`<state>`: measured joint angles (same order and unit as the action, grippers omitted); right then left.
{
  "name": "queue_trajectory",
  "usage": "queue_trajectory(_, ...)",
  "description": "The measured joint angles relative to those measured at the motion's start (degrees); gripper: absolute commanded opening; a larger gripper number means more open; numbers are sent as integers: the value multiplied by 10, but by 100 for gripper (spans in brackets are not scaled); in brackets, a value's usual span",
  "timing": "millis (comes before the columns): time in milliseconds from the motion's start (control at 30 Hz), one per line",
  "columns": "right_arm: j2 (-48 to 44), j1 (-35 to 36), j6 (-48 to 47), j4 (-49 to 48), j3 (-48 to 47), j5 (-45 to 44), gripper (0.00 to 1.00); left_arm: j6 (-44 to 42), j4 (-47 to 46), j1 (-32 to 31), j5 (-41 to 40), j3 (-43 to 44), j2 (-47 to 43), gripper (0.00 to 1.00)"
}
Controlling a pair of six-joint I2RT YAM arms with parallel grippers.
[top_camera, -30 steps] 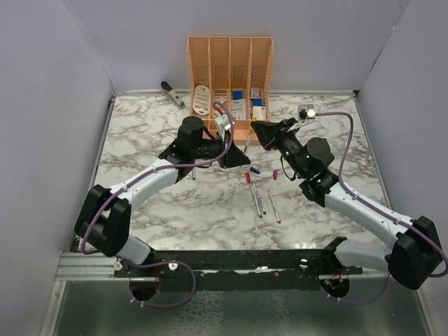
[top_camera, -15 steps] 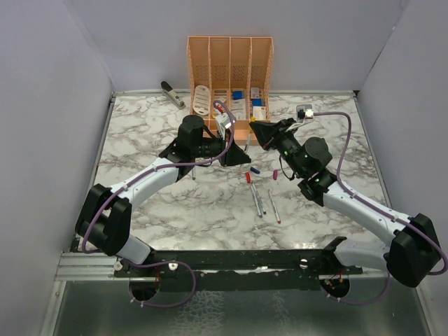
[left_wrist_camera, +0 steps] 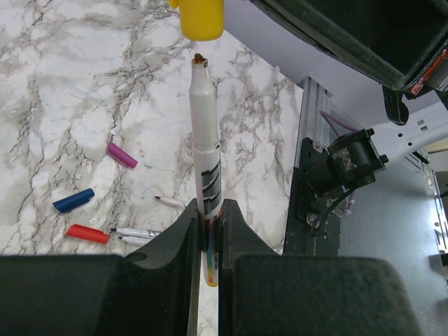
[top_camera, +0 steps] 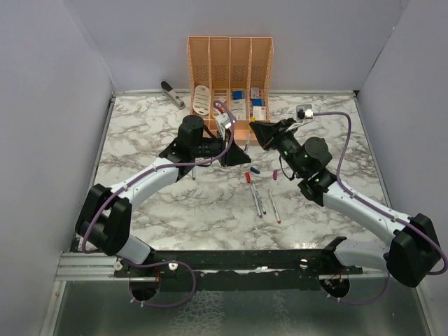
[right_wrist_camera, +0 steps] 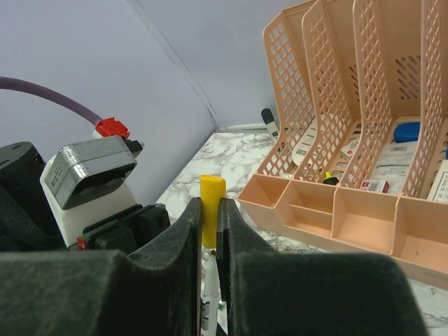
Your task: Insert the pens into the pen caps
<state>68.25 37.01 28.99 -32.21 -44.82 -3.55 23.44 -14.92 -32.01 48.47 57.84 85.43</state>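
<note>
My left gripper (left_wrist_camera: 207,207) is shut on a whitish pen (left_wrist_camera: 204,140) and holds it above the table, tip pointing away. My right gripper (right_wrist_camera: 209,210) is shut on the yellow cap (right_wrist_camera: 212,186), whose open end faces the pen tip. In the left wrist view the tip sits just short of the yellow cap (left_wrist_camera: 201,17), almost touching. In the top view the two grippers meet in front of the organiser, left (top_camera: 241,158) and right (top_camera: 256,131). Loose blue (top_camera: 255,169), red (top_camera: 248,178) and purple (top_camera: 275,174) caps lie on the marble, with uncapped pens (top_camera: 257,199) beside them.
An orange desk organiser (top_camera: 229,59) with small boxes in it stands at the back centre, right behind the grippers. A grey stapler-like tool (top_camera: 172,94) lies at the back left. Grey walls close in the marble table (top_camera: 140,133) on both sides.
The right gripper has edged slightly towards the pen tip with the yellow cap. The left arm has barely moved.
</note>
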Motion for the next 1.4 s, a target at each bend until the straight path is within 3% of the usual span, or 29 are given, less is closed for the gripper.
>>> queue_trajectory(1400, 7, -3, 3, -7, 12, 7, 1, 0, 2, -1, -14, 0, 0, 0)
